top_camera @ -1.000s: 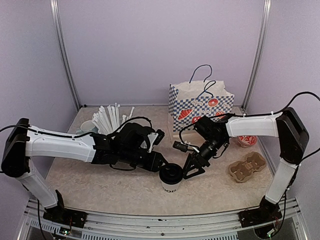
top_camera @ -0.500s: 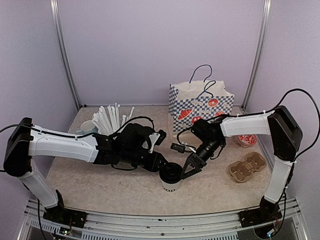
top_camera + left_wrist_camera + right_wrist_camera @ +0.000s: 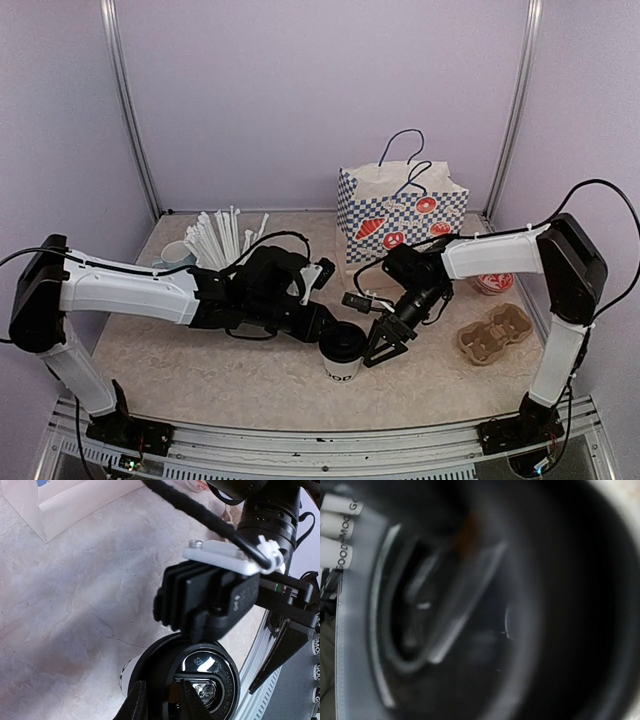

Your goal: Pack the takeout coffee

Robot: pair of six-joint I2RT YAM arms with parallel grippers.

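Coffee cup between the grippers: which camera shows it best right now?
Top external: the whole cup shows, white wall, lettering and black lid, between the left gripper and right gripper. Left wrist shows mostly the lid from above, plus a sliver of wall, partly hidden. Right wrist is a dark blur.

Likely lab test booth: plain lilac walls (image 3: pixel 320 90), aluminium corner posts (image 3: pixel 130 120), metal rail (image 3: pixel 320 440) along table (image 3: pixel 200 370) near edge.
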